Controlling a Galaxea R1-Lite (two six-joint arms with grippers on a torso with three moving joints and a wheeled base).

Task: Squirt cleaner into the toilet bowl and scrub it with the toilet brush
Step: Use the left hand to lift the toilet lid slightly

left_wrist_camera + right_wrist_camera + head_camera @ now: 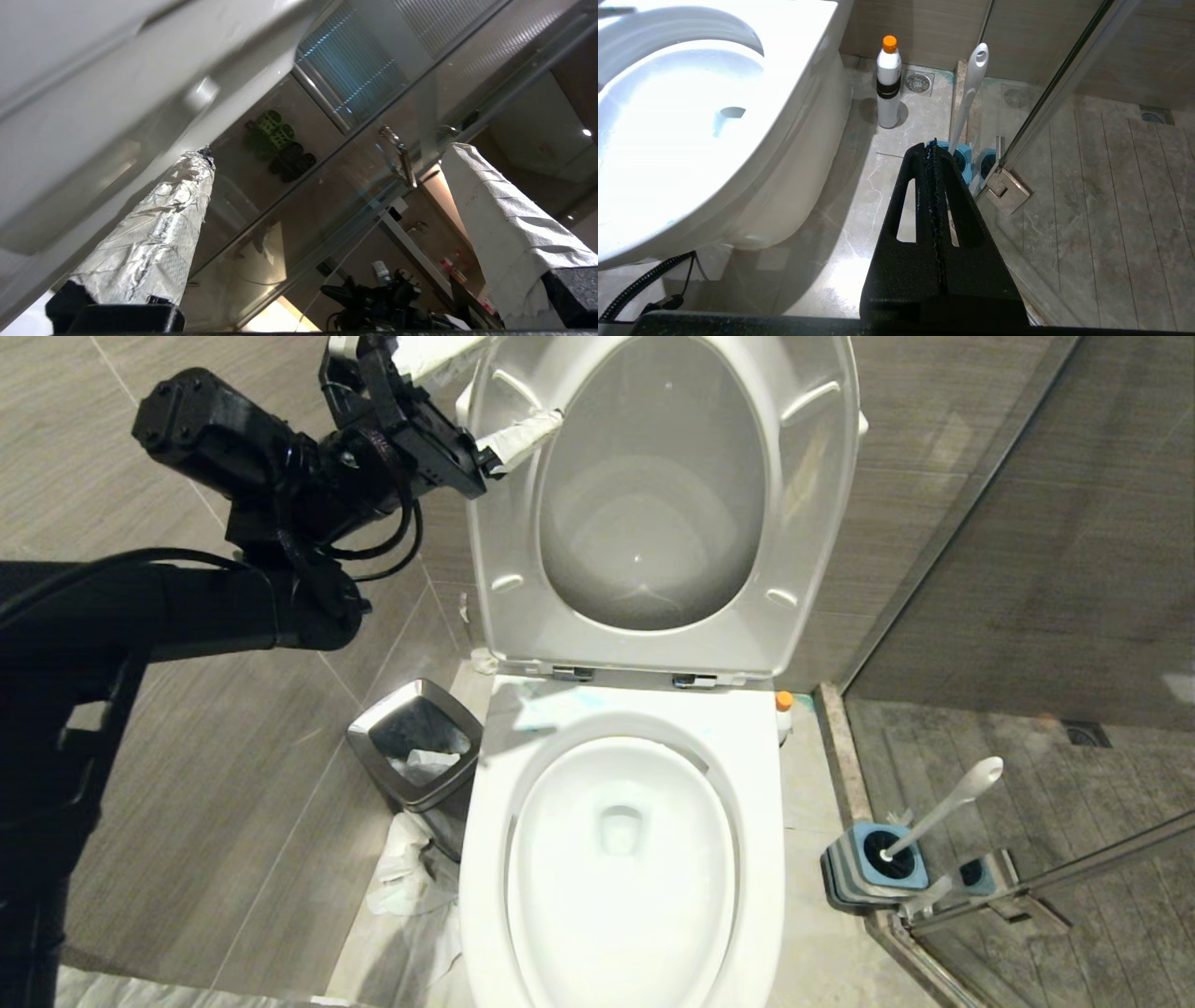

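Low in the head view the toilet bowl (621, 859) lies open, and at lower right the toilet brush (943, 807) leans in its blue holder (873, 868). The right gripper (930, 149) is pressed together short of that holder; the cleaner (888, 81) stands beyond by the toilet's base, no writing readable. At upper left the left gripper (509, 392), spread wide and empty, reaches the raised seat (504, 532).

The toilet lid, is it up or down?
Up. The lid and seat stand raised against the wall, leaving the bowl uncovered. The left gripper, fingers wide apart, is beside the lid's upper edge.
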